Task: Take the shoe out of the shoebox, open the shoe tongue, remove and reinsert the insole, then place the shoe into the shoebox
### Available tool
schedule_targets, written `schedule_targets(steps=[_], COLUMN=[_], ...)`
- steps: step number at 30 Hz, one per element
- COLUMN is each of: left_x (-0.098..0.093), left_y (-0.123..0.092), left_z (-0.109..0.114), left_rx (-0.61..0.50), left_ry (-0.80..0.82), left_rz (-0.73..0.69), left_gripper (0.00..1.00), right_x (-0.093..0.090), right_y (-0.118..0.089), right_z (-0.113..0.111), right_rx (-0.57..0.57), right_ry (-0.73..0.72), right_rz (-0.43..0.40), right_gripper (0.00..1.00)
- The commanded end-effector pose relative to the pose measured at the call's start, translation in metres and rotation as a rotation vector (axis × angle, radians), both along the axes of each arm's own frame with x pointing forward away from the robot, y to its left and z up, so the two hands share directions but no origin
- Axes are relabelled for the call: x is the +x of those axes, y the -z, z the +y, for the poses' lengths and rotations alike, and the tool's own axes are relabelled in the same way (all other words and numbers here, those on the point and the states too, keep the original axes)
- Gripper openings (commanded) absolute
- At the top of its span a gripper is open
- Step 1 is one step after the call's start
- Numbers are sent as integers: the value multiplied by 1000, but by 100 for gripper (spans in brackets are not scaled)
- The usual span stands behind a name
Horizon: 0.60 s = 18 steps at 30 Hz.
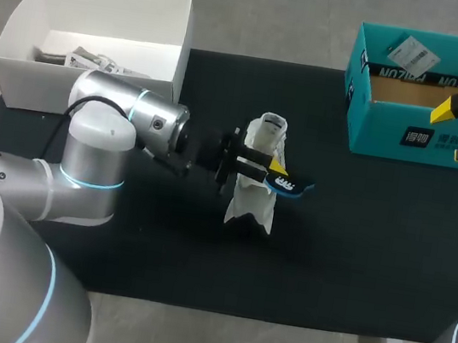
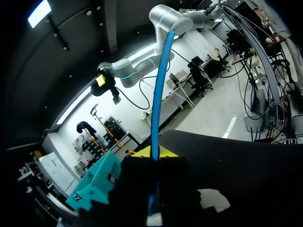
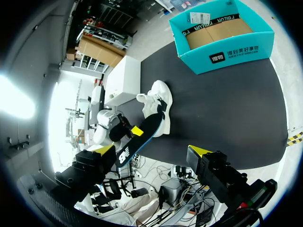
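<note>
from above, the left end effector (image 1: 275,172) pinches the blue insole (image 1: 291,185) right against the white shoe (image 1: 251,199), which sits mid-desk with its long axis pointing away from the robot. the left wrist view shows the insole (image 2: 158,94) edge-on, running straight out from the clamped fingers. in the right wrist view the right end effector (image 3: 151,158) hangs spread and empty, well apart from the shoe (image 3: 160,106), so the left arm is judged nearer for reinserting.

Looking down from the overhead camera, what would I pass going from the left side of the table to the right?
White open cardboard box → white fabric shoe → dark blue insole sticking out at the shoe's right → teal cardboard shoebox.
</note>
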<state>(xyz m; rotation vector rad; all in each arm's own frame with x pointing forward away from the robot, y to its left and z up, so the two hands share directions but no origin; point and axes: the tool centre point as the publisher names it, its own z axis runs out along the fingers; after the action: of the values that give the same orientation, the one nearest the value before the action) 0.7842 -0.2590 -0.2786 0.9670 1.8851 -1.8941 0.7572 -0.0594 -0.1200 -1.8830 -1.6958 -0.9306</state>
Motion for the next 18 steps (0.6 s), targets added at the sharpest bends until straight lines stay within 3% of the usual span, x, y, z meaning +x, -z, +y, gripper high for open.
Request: schedule_targets(steps=[1,18], left_x=[3,11], left_y=[4,14], left_z=[-2,2], left_rx=[5,13], left_ry=[-7,-41], left_rz=[3,29], left_gripper=[0,0], right_x=[1,1], right_y=[0,0], right_z=[1,1], right_rx=[-2,-2], right_ry=[1,1], right_rz=[2,2], right_gripper=[100,100])
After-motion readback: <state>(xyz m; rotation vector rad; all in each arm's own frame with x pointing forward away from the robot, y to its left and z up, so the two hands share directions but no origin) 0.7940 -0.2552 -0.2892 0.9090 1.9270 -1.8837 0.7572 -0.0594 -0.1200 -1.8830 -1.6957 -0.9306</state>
